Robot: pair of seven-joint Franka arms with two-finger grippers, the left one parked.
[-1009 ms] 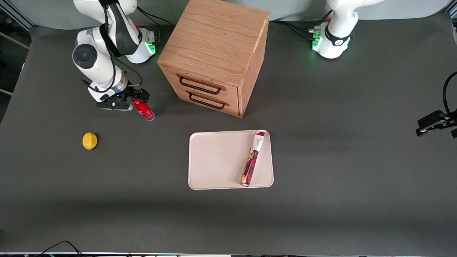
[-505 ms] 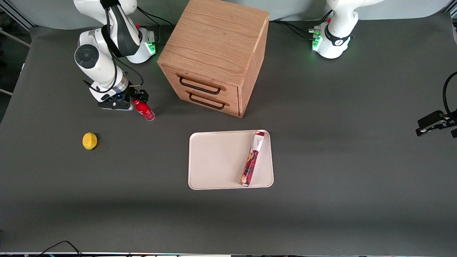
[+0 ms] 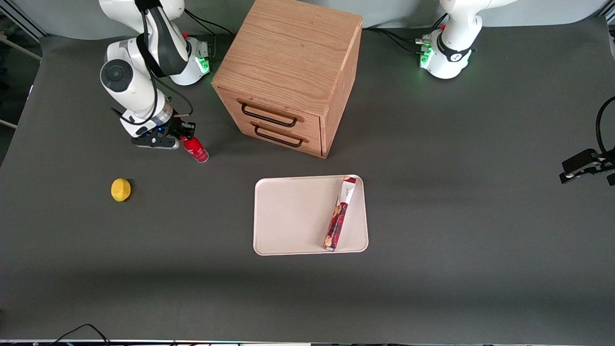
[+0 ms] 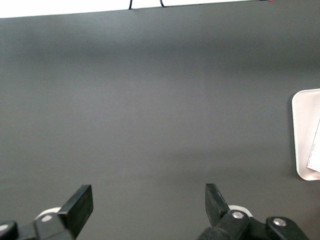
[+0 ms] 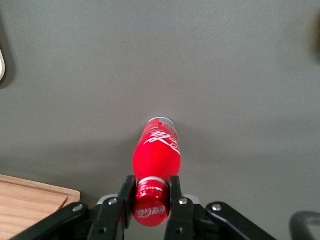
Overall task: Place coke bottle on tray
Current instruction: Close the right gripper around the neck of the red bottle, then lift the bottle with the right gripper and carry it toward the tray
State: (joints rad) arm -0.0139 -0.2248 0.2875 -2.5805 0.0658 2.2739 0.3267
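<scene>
Gripper [image 3: 185,139] closed on coke bottle [image 3: 195,149] near wooden cabinet [image 3: 288,77], open table [image 3: 216,211] between it and tray [image 3: 288,216], snack packet [image 3: 339,214] occupying tray's parked-arm side, lemon [image 3: 120,190] well apart.

White arm [image 3: 129,86], black cables, black fingers [image 5: 176,192].

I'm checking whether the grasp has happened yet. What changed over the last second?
The end effector moved slightly farther from the front camera, and its fingers now clamp the cap of the coke bottle. The bottle stands on the table where it was. The tray, snack packet, lemon and drawer cabinet have not moved.
</scene>
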